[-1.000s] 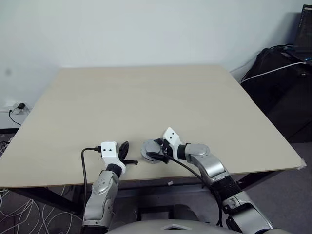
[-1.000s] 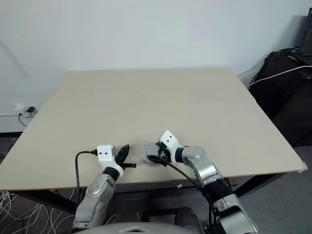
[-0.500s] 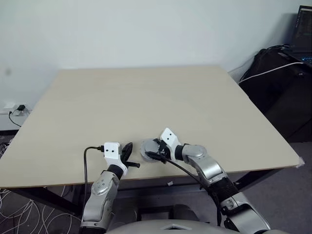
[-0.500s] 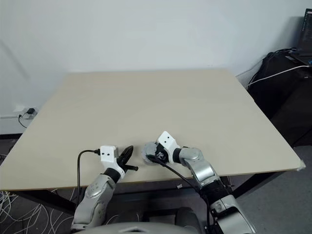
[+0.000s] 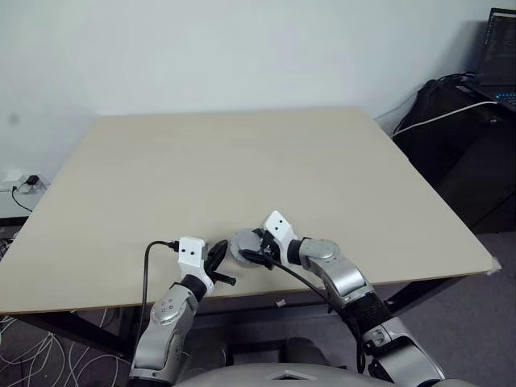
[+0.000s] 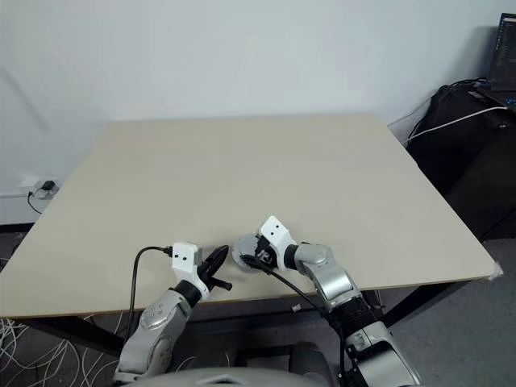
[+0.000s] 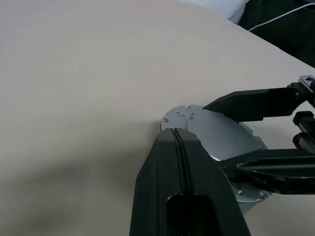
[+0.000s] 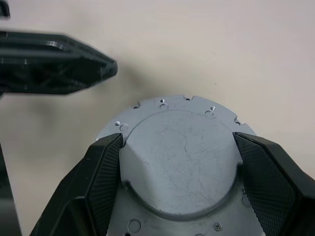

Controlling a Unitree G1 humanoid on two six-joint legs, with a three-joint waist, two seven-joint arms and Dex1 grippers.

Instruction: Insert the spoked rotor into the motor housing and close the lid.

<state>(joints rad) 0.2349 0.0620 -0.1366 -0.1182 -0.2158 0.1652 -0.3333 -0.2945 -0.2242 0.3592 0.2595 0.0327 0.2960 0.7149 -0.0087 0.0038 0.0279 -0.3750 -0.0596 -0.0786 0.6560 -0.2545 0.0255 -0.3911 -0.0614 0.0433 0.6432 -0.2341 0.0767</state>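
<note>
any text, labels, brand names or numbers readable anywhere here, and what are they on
None can be read.
The lid is bare scratched metal with small holes, no markings.
The white wrist blocks carry two dark dots, no lettering.
The laptop screen at the far right shows lines too small to read.

Even soft indoor light, faint shadows, close wrist views slightly blurred

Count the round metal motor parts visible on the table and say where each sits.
1: a silver lid near the table's front edge, between the right gripper's fingers. Other parts may be hidden beneath it.
</note>
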